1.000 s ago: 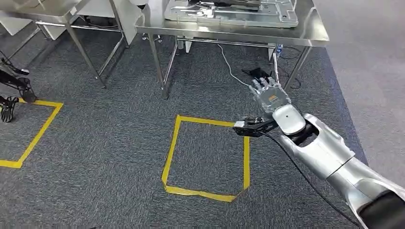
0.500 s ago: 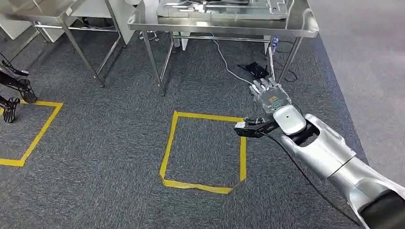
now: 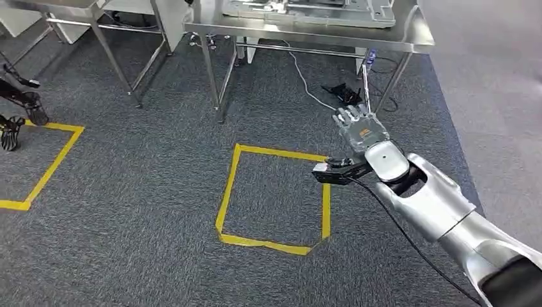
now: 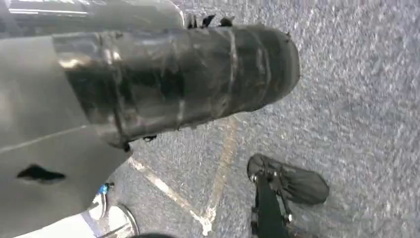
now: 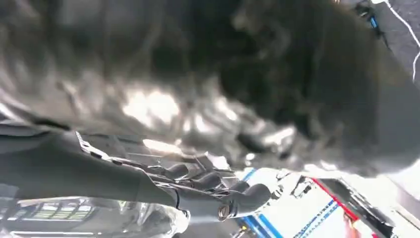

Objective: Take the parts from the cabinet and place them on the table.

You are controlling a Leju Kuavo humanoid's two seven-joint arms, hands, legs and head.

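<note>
My right hand (image 3: pixel 361 128) reaches forward over the grey carpet, back of the hand up and fingers stretched out, holding nothing. It hangs in front of the steel table (image 3: pixel 418 39), short of its near right leg. Flat grey metal parts (image 3: pixel 307 13) lie on that tabletop. In the blurred right wrist view the dark fingers (image 5: pixel 213 191) are spread with nothing between them.
A yellow tape square (image 3: pixel 275 195) marks the carpet just left of my right arm; part of another (image 3: pixel 45 166) lies at far left beside dark tripod feet (image 3: pixel 16 118). A second steel table (image 3: pixel 96 25) stands at back left. Cables (image 3: pixel 313 93) trail under the near table.
The whole picture has shifted as the camera moved; the table sits slightly differently in frame. My right arm keeps the same outstretched pose, its hand unchanged.
</note>
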